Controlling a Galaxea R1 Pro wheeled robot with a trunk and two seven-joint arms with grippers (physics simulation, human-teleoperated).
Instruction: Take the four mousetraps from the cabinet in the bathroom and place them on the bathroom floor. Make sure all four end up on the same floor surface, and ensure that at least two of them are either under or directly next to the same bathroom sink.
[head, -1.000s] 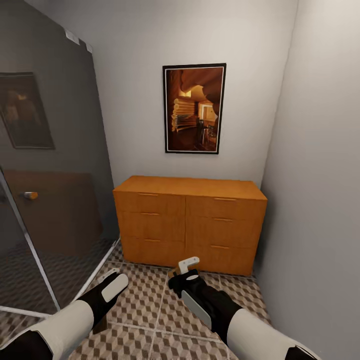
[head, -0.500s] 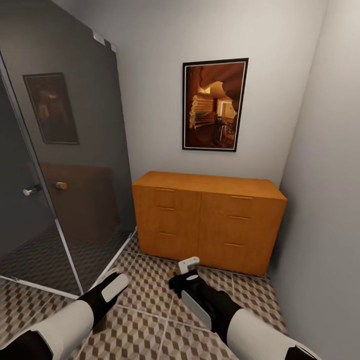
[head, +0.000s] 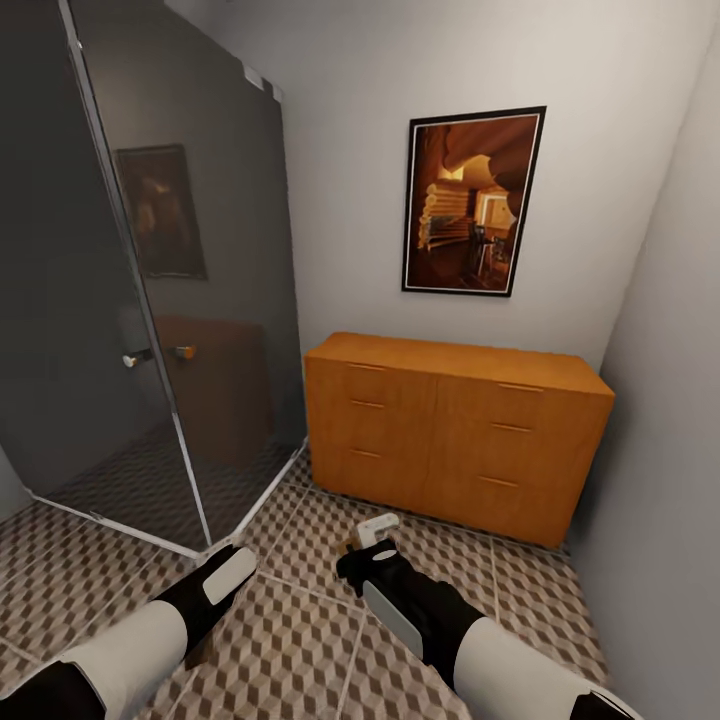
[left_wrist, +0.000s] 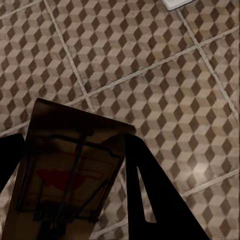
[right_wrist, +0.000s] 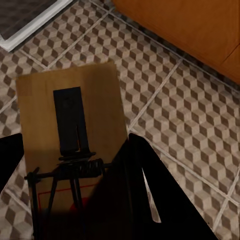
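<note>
A tan mousetrap (left_wrist: 70, 175) with dark wire parts sits between the fingers of my left gripper (head: 222, 560), which is shut on it above the cube-patterned bathroom floor (head: 300, 640). My right gripper (head: 366, 536) is shut on a second mousetrap (right_wrist: 70, 145), whose edge shows at the fingertips as the mousetrap (head: 349, 545). Both hang low over the tiles in front of me. The orange-brown cabinet (head: 460, 440) stands against the back wall with all its drawers shut. The sink is out of view.
A smoked-glass shower enclosure (head: 150, 300) with a metal frame and a door knob (head: 185, 352) takes up the left side. A framed log-cabin picture (head: 470, 200) hangs above the cabinet. A grey wall (head: 670, 420) closes the right side.
The whole head view has shifted: the camera has turned left, so the cabinet and picture sit further right. Both arms keep their place in the picture, each still holding its mousetrap.
</note>
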